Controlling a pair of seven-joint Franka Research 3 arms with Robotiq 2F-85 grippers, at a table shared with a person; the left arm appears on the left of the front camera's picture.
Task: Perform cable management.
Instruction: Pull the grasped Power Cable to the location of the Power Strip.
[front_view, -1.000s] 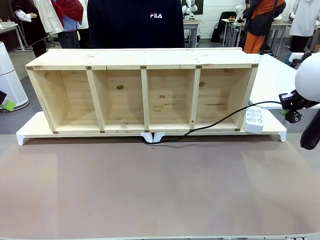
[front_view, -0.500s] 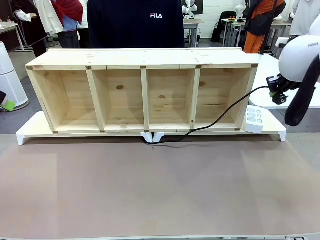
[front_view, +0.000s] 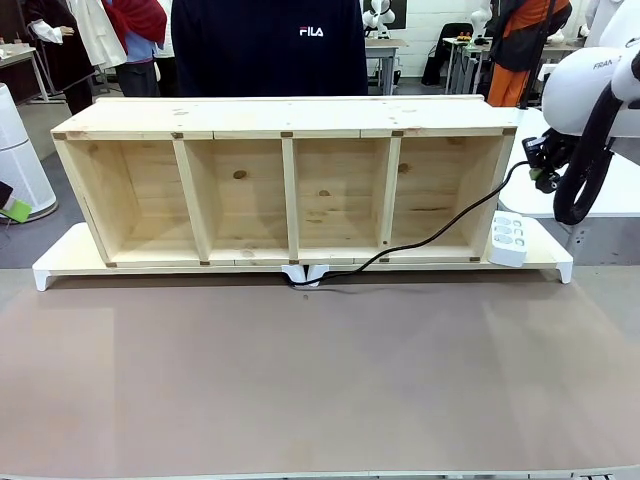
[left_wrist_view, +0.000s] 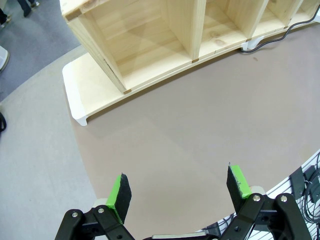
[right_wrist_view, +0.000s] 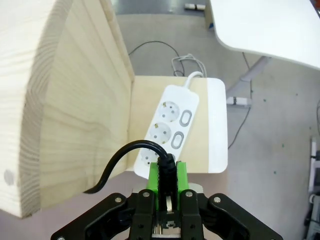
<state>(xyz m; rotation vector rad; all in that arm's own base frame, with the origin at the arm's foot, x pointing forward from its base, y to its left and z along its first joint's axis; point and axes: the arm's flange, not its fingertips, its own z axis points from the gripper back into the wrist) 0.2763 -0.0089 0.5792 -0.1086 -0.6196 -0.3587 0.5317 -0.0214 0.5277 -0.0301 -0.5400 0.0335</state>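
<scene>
Right gripper (right_wrist_view: 167, 172) is clamped on the plug end (right_wrist_view: 165, 165) of the cable (front_view: 430, 236) and holds it in the air off the right end of the wooden shelf (front_view: 290, 130). It is above the white power strip (front_view: 508, 240), which lies at the right end of the white riser (front_view: 60, 262). From the grip the cord arcs down past the shelf's right side wall and crosses the front of the rightmost compartment. It reaches the tabletop (front_view: 300, 380) at the middle of the riser's front edge, where it loops beside the riser's feet. Left gripper (left_wrist_view: 179, 187) hovers over the left part of the tabletop, jaws apart and nothing between them. The cord appears light, limp and smooth-jacketed. It will likely sag and trail wherever it is carried, and may catch on the shelf's corner. The rigid plug body offers the surest hold, whereas a pinch on the bare cord would probably slide.
</scene>
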